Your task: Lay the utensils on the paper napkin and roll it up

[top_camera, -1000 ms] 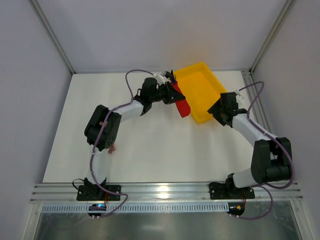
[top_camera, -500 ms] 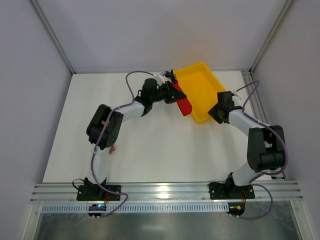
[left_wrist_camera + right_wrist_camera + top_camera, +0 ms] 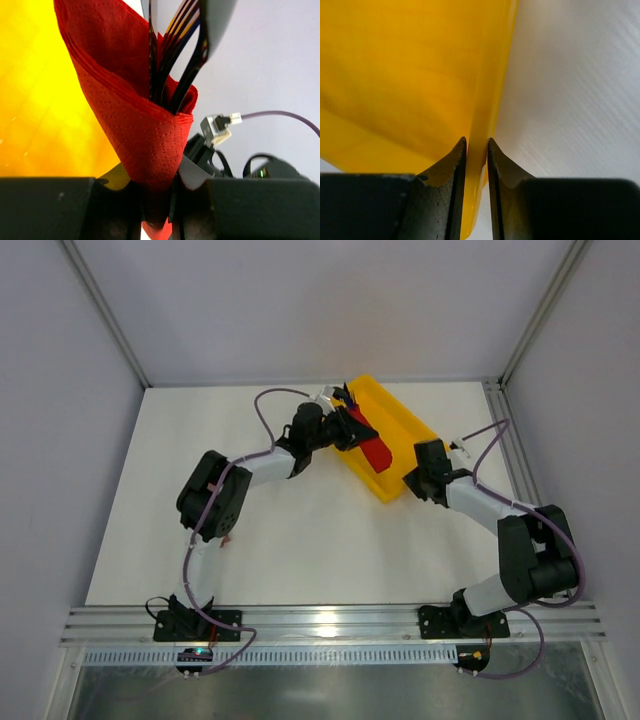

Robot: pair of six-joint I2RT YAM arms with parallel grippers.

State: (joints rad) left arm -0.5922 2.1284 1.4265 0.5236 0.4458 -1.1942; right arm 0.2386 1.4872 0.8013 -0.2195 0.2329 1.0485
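The paper napkin (image 3: 135,125) is a red roll, and the dark slender utensils (image 3: 186,60) stick out of its open end. My left gripper (image 3: 159,186) is shut on the narrow end of that roll. From above, the left gripper (image 3: 350,426) holds the napkin (image 3: 376,456) over the yellow tray (image 3: 405,425). My right gripper (image 3: 476,144) is shut on the tray's thin rim (image 3: 490,90), one finger on each side. In the top view the right gripper (image 3: 412,473) sits at the tray's near right side.
The yellow tray lies slanted at the back right of the white table (image 3: 300,530). A small brownish-red block (image 3: 225,538) lies by the left arm's elbow. An aluminium rail (image 3: 330,622) runs along the near edge, and grey walls close the sides.
My right gripper has closed on the tray's rim and moved left, and the tray has swung and tilted with it. The left gripper has kept hold of the napkin roll and shifted slightly right.
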